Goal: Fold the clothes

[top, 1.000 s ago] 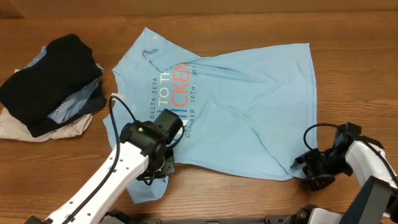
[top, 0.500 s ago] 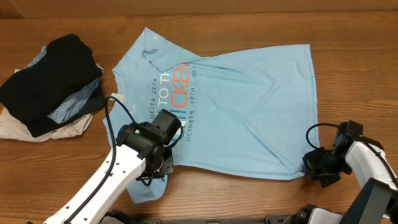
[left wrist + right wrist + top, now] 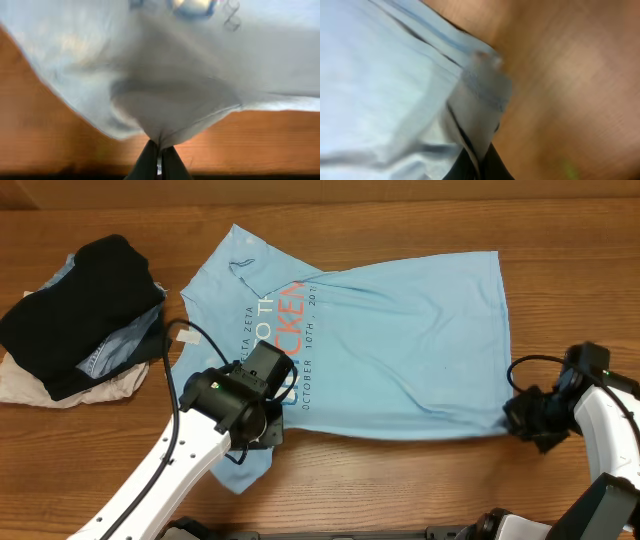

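The sky-blue T-shirt (image 3: 400, 340) with white and orange lettering lies spread across the middle of the wooden table. My left gripper (image 3: 266, 428) is shut on a fold of its fabric near the lower left. In the left wrist view the cloth (image 3: 175, 100) rises from between the closed gripper (image 3: 159, 148). My right gripper (image 3: 522, 418) is shut on the shirt's lower right hem corner. The right wrist view shows the stitched hem (image 3: 480, 90) pinched in the gripper (image 3: 481, 156). The shirt's bottom edge runs taut between both grippers.
A pile of other clothes sits at the far left: a black garment (image 3: 85, 305) on top, denim-blue (image 3: 112, 352) under it, cream (image 3: 40, 388) at the bottom. Bare wood (image 3: 400, 480) lies in front of the shirt. A sleeve flap (image 3: 240, 470) hangs below my left arm.
My right gripper shut on the hem corner and drew it right and back. The left arm shifted back a little. The shirt's bottom edge is straighter and the wrinkles flatter.
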